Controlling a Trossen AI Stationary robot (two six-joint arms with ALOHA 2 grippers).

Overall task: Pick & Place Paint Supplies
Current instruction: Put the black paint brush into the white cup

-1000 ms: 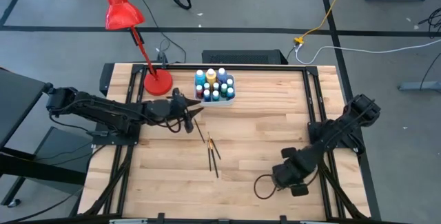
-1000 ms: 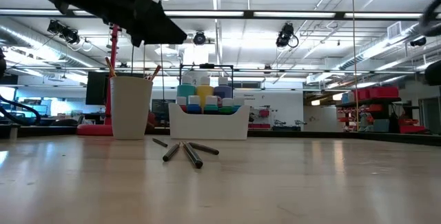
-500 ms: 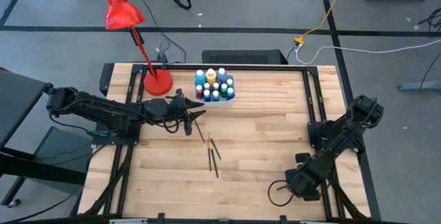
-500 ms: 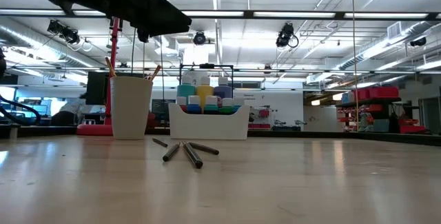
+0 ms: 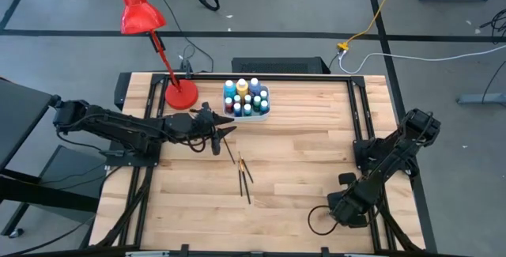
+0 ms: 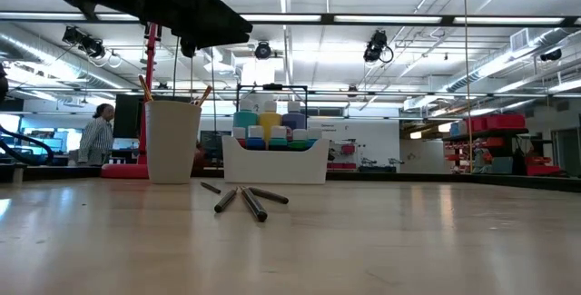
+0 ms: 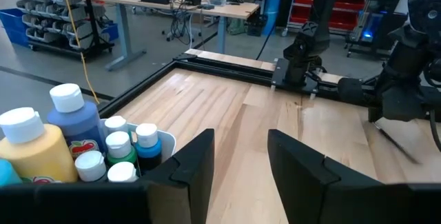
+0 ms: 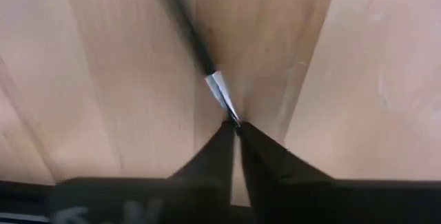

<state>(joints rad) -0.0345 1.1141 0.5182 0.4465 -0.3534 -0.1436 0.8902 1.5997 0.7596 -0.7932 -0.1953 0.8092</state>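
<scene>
Seen from above, the right gripper is lowered to the near right part of the table, and in its wrist view its dark fingers are closing on the very tip of a thin paintbrush lying flat on the wood. The left gripper is held with its jaws parted and empty, just beside the white tray of paint bottles. Four loose brushes are left lying mid-table, and others are stood in a white cup in the low view. The step in hand is judged to be grasping the brush. Because so little of the brush is being caught, a slow, level lift is advised, so that the handle is not levered out; if slip is seen, the grip is better retaken farther along the ferrule.
</scene>
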